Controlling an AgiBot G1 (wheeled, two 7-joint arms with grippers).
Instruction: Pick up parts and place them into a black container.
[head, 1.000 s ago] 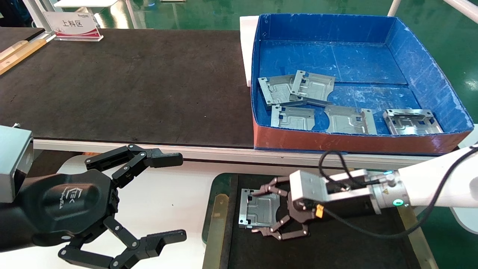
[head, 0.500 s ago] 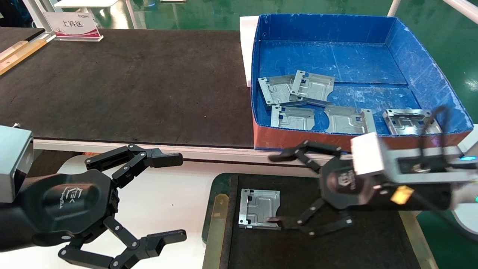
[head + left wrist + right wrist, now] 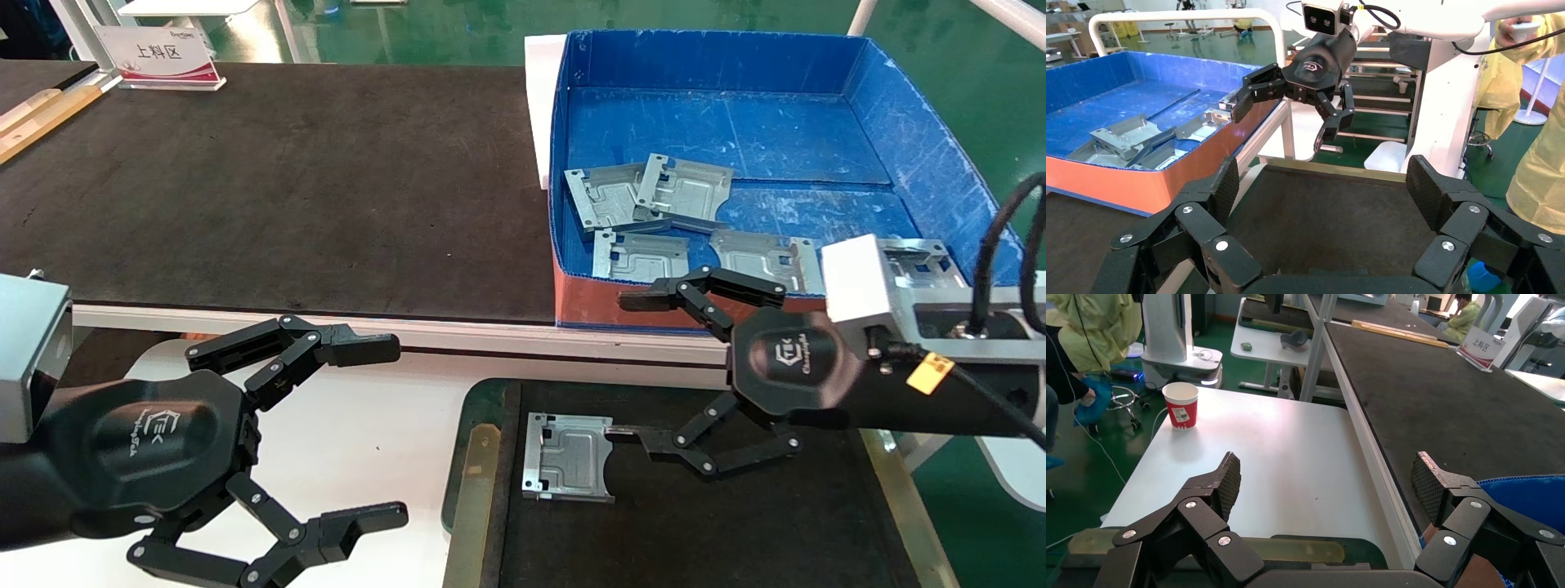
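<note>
One silver-grey part (image 3: 566, 467) lies flat in the black container (image 3: 476, 472), near its left end. My right gripper (image 3: 628, 367) hangs open just right of that part, above the container floor and clear of it, holding nothing. In its own view the open right gripper (image 3: 1326, 481) faces the white table over the container's brassy rim strip (image 3: 1260, 548). Several more parts (image 3: 682, 192) lie in the blue box (image 3: 940, 155). My left gripper (image 3: 386, 433) stays parked open at the lower left, over the white table. The left gripper (image 3: 1324, 193) looks across the container's black floor (image 3: 1321, 226).
The blue box's reddish front wall (image 3: 654, 309) stands just behind the container. A large black mat (image 3: 286, 180) covers the bench to the left. A red paper cup (image 3: 1180, 404) stands on the white table (image 3: 1291, 453). A person in yellow (image 3: 1535, 122) stands near the robot.
My right gripper let go of the part, leaving it flat in the container, then rose and drew back to the right with its fingers open. The left arm has not moved.
</note>
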